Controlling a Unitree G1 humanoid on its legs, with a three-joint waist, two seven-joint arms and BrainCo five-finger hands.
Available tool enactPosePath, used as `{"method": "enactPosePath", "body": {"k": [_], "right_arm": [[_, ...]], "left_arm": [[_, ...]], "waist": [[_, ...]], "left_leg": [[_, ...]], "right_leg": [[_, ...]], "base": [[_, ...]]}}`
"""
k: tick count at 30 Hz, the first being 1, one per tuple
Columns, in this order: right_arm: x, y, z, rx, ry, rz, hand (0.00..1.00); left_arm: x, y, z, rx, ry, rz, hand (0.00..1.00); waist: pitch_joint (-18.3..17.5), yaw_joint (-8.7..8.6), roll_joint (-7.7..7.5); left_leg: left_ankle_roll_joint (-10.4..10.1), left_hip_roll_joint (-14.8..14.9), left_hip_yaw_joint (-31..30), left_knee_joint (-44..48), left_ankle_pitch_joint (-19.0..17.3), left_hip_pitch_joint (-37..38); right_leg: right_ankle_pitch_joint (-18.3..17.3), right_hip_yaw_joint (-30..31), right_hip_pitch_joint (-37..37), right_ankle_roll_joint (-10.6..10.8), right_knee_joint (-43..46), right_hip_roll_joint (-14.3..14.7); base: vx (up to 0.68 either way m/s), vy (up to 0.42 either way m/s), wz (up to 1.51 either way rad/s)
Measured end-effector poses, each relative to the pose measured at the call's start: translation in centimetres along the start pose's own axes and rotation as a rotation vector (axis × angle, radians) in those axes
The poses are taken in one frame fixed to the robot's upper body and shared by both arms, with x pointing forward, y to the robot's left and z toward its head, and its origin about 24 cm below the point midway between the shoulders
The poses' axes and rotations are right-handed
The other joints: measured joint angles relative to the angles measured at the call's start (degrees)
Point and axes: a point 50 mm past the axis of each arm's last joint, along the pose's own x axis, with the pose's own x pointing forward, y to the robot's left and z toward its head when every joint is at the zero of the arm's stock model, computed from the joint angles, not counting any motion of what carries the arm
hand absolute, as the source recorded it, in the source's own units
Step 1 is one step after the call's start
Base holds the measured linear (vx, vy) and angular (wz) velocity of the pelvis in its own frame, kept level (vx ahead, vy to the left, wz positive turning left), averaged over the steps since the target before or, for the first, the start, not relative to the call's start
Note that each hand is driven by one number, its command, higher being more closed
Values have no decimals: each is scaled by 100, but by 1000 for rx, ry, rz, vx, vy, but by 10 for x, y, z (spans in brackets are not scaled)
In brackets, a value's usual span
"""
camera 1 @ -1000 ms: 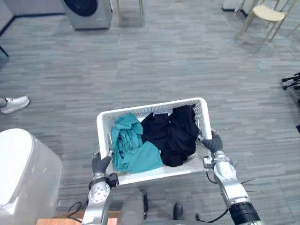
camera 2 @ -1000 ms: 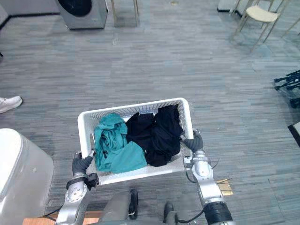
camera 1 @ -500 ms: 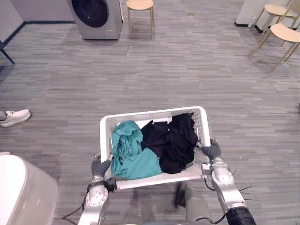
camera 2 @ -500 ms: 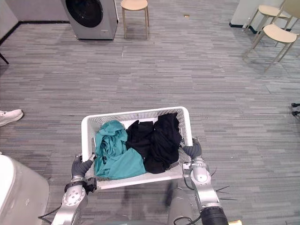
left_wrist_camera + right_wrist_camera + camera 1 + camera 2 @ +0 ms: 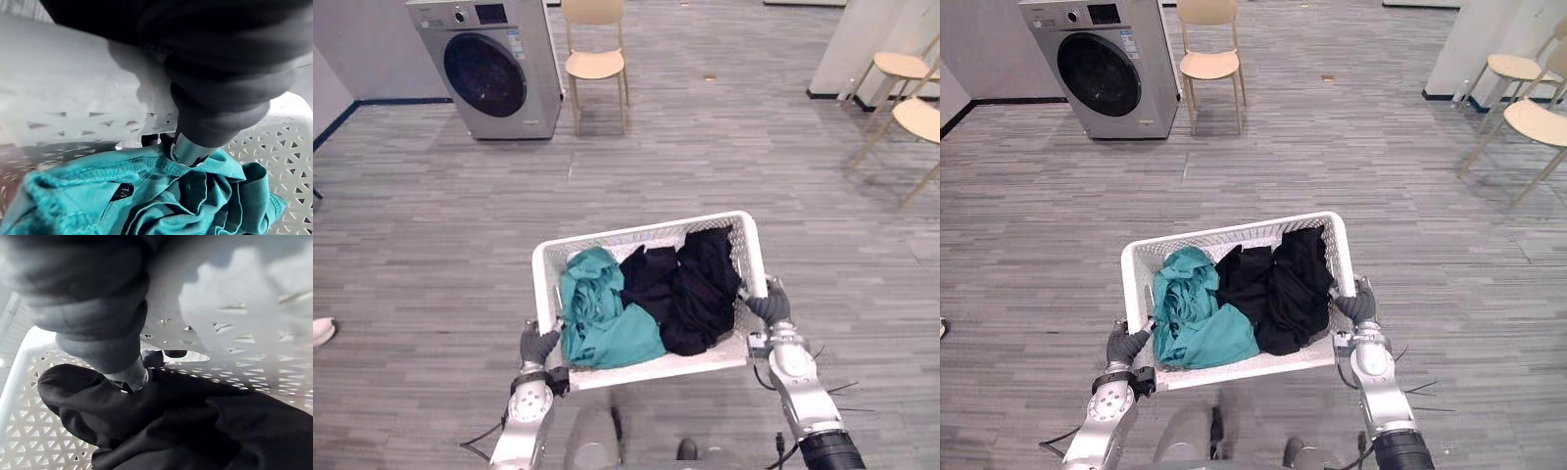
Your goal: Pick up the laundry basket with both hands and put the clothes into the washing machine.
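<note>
The left hand (image 5: 537,345) and right hand (image 5: 770,305) each clamp an end rim of the laundry basket (image 5: 646,232) — opposite grips keep it level. Teal clothes (image 5: 602,313) lie nearest the left hand, black clothes (image 5: 690,289) nearest the right — the washing machine (image 5: 496,73) stands well beyond both.

This looks like a large test room or showroom rather than a lived-in home, though little of the walls shows. A silver front-loading washing machine (image 5: 494,69) stands alone against a grey wall (image 5: 362,44) with a dark skirting (image 5: 372,101). Just beside the machine is a pale wooden chair (image 5: 595,61). Well apart from it, across open grey plank flooring (image 5: 705,166), more such chairs (image 5: 904,65) stand by a white pillar (image 5: 862,39).
</note>
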Motion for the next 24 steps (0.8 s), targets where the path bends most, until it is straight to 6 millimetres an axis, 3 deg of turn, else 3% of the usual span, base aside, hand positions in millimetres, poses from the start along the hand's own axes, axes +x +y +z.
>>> {"method": "enactPosePath", "body": {"k": [1, 2, 3, 4, 5, 6, 7, 8, 9, 10, 11, 12, 13, 14, 16, 17, 18, 19, 20, 21, 22, 23, 24], "right_arm": [[0, 0, -1, -2, 6, 0, 100], [2, -3, -4, -15, 17, -2, 100], [2, -2, -5, -16, 24, 0, 100], [2, 0, -5, -14, 24, 5, 100], [2, 1, -7, -14, 30, 5, 100], [1, 5, -13, -1, 61, 6, 100], [0, 7, -17, 5, 78, 8, 100], [-3, 11, -24, 12, 110, 15, 100], [-5, 13, -27, 15, 121, 20, 100], [-6, 15, -26, 17, 117, 26, 100], [-6, 15, -23, 20, 104, 27, 100], [-6, 13, -22, 19, 96, 25, 100], [-5, 9, -22, 6, 91, 19, 100], [-5, 7, -23, 5, 92, 13, 100], [-8, 0, -27, -3, 110, -8, 100], [-10, 0, -29, -5, 118, -8, 100], [-16, -1, -36, -7, 140, -9, 100], [-19, -1, -39, -8, 153, -9, 100], [-23, -3, -44, -12, 175, -15, 100], [-22, -8, -44, -28, 174, -19, 100], [-21, -9, -43, -32, 169, -19, 100], [-20, -8, -40, -21, 164, -17, 100], [-22, -7, -38, -12, 157, -24, 100]], "left_arm": [[0, 0, 2, 0, -9, 0, 100], [-1, -3, 3, 5, -10, -2, 100], [-3, -2, -1, 7, 7, -1, 100], [-5, -1, -4, 16, 19, -1, 100], [-4, 0, -4, 21, 20, -1, 100], [-3, 2, -3, 37, 19, -3, 100], [-3, 4, -4, 45, 23, -3, 100], [-4, 7, -7, 69, 37, -5, 100], [-4, 9, -7, 82, 40, -7, 100], [-2, 11, -6, 96, 30, -7, 100], [1, 12, -2, 114, 14, -14, 100], [3, 12, 1, 124, 2, -23, 100], [7, 8, 6, 138, -22, -43, 100], [9, 6, 8, 142, -29, -50, 100], [15, -2, 9, 179, -37, -76, 100], [15, -2, 9, 186, -38, -78, 100], [13, -3, 5, 194, -28, -84, 100], [12, -4, 2, 194, -16, -85, 100], [9, -7, -3, 188, 7, -90, 100], [7, -12, -5, 169, 20, -94, 100], [8, -13, -4, 167, 17, -95, 100], [8, -12, -6, 165, 25, -90, 100], [7, -12, -8, 166, 31, -89, 100]], "waist": [[-9, -30, -114], [-28, -125, -166], [-50, -97, -216], [-71, -68, -247], [-64, -72, -289], [-43, -136, -391], [-17, -146, -435], [1, -161, -443], [2, -209, -396], [8, -287, -348], [4, -315, -349], [5, -317, -345], [19, -468, -305], [28, -534, -297], [15, -674, -351], [5, -700, -395], [-42, -748, -457], [-103, -782, -443], [-237, -836, -275], [-301, -787, 159], [-257, -754, 273], [-227, -593, 344], [-175, -562, 333]], "left_leg": [[257, -127, -19, 222, -170, -54], [909, -262, 34, 647, -450, -111], [1084, -319, 171, 996, -852, -61], [1155, -390, 248, 1112, -1196, 120], [1171, -479, 252, 1104, -1313, 257], [1188, -683, 222, 991, -1512, 661], [1182, -780, 220, 885, -1588, 944], [1172, -923, 183, 548, -1648, 1545], [1171, -957, 127, 219, -1648, 1997], [1172, -984, 9, -254, -1647, 2519], [1170, -1017, -95, -600, -1645, 2829], [1165, -1024, -151, -772, -1643, 2998], [1101, -972, -341, -1049, -1674, 3324], [1033, -967, -445, -1090, -1711, 3413], [775, -1012, -723, -1264, -1852, 3951], [683, -1042, -812, -1280, -1904, 4112], [412, -1038, -989, -1143, -2069, 4406], [293, -992, -1073, -927, -2142, 4441], [257, -789, -1097, -196, -2157, 4254], [-21, -325, -957, 1141, -1968, 3674], [-275, -156, -839, 1910, -1558, 3336], [-333, 274, -625, 3349, -619, 2699], [-103, 722, -396, 4529, -832, 2182]], "right_leg": [[-9, 21, 95, 42, 10, -150], [-8, -18, 170, 158, 203, -315], [-168, 32, -62, 407, 986, -497], [-271, 180, -566, 709, 2320, -645], [-147, 333, -871, 1041, 3158, -706], [142, 558, -1433, 1216, 4856, -779], [148, 578, -1643, 1197, 5615, -840], [8, 382, -1967, 899, 6561, -924], [-176, 116, -2182, 557, 6784, -923], [-380, -329, -2515, 237, 6690, -879], [-502, -605, -2849, 49, 6397, -844], [-566, -768, -3054, -60, 6054, -788], [-553, -1077, -3396, -125, 4607, -577], [-452, -1128, -3496, -74, 3960, -515], [656, -937, -3629, 164, 1329, -272], [790, -865, -3678, 145, 1123, -280], [961, -774, -3685, -126, 1073, -280], [1497, -621, -3721, -475, 1259, -252], [1969, -663, -3836, -540, 1810, -194], [1518, -860, -3804, -615, 2160, 68], [1331, -905, -3698, -625, 2232, 202], [1055, -917, -3348, -682, 2193, 412], [841, -948, -2787, -725, 2000, 574]], "base": [[702, 309, 4], [860, 382, 12], [856, 382, -7], [800, 373, -22], [630, 285, 3], [627, 260, 19], [621, 207, 21], [477, 141, 11], [578, 159, 19], [584, 136, 24], [586, 120, 22], [686, 86, 44], [563, 37, 59], [699, 11, 94], [650, -51, 81], [720, -102, 77], [616, -111, 72], [822, -173, 83], [837, -191, 47], [815, -180, 28], [785, -169, -9], [875, -189, -11], [854, -180, -9]]}}
